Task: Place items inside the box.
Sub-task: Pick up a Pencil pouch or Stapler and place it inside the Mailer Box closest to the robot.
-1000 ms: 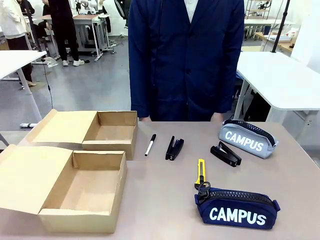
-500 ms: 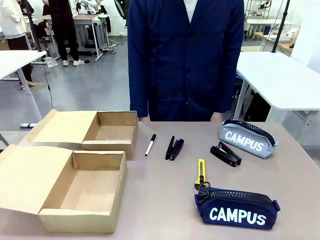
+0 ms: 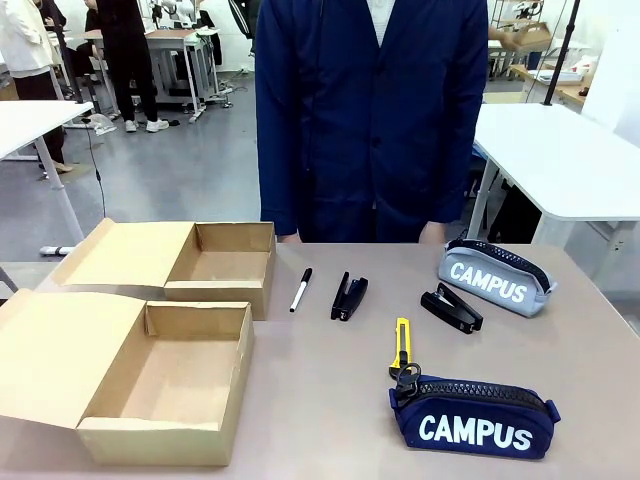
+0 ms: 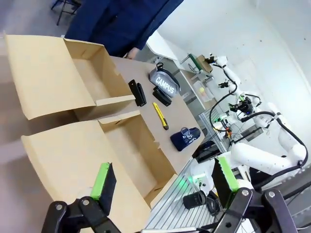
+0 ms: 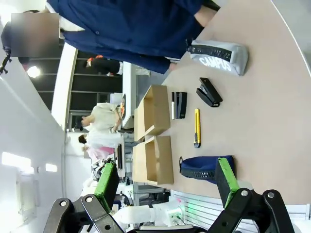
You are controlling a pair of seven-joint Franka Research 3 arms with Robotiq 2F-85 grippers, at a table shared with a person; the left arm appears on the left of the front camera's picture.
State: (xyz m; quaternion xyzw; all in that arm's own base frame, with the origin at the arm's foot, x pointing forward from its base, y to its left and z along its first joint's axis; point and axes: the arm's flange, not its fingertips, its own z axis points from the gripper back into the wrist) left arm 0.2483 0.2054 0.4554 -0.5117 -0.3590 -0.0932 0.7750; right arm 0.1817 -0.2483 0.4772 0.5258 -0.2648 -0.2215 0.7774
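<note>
Apparently nothing has moved on the table: marker pen, stapler, utility knife, grey pouch and navy pouch lie from its middle to the right edge, outside the open boxes at the left edge. Left hand and right hand stand apart, empty; packing is not begun

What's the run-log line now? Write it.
phase: not started; left fingers: open, empty; right fingers: open, empty; near box: empty; far box: empty; items: all on table

Worktop carried open near box lower left, far box mid left; marker pen, black stapler centre; second stapler, grey pouch right; yellow utility knife just beside navy pouch lower right.
</note>
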